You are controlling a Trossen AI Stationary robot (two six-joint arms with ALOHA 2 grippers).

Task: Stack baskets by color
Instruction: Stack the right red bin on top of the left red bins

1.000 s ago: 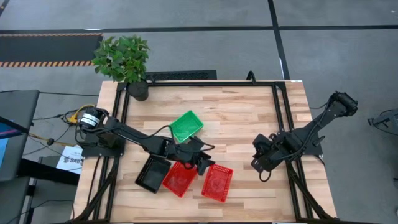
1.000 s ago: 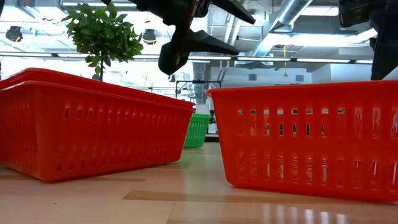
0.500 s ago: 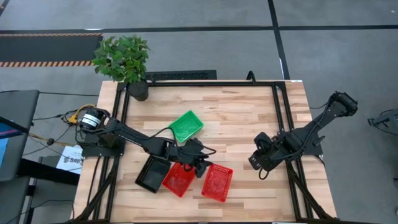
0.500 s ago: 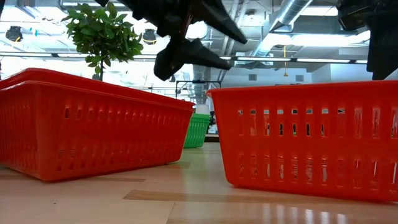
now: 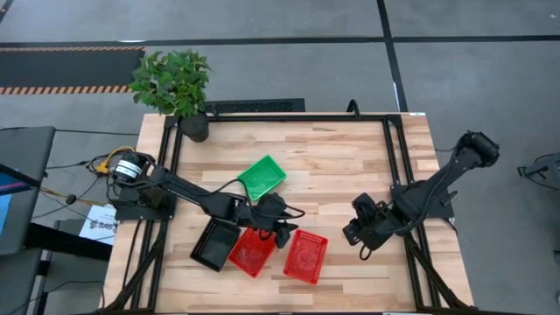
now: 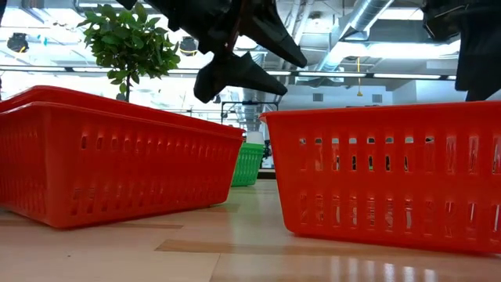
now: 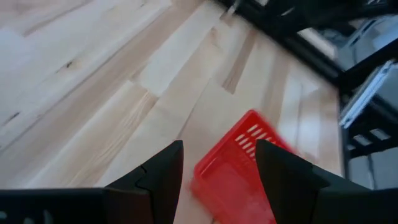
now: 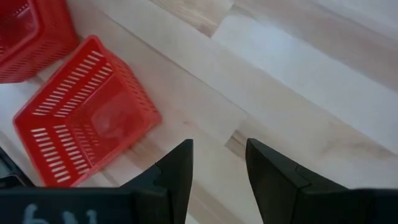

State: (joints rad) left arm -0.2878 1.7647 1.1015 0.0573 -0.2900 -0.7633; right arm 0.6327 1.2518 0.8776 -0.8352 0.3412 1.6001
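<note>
Four baskets show on the wooden surface (image 5: 350,166), each lying apart and nothing seen inside any of them. The right-hand red basket (image 5: 306,256) lies just ahead of the left end effector (image 5: 282,233), whose fingers stand apart with nothing between them; in the left wrist view that basket's near corner shows between the two dark fingers (image 7: 163,180), below and beyond them. The other red basket (image 5: 252,251) lies directly under and beside the left end effector, on the side toward its own arm, and the black basket (image 5: 213,246) touches or nearly touches that red one's far side. The green basket (image 5: 262,178) sits just behind the left end effector, toward the potted plant (image 5: 175,83) at the surface's far corner. The right end effector (image 5: 353,233) hangs over bare wood, near the right-hand red basket but apart from it, its fingers spread and empty; its wrist view shows both red baskets off to one side. In the low view the left end effector hangs above the gap between the two red baskets, clear of both rims. Against a second ago, the left end effector has drawn slightly back toward the nearer red basket, the right one has edged closer to the red pair, and the baskets lie as they did.
</note>
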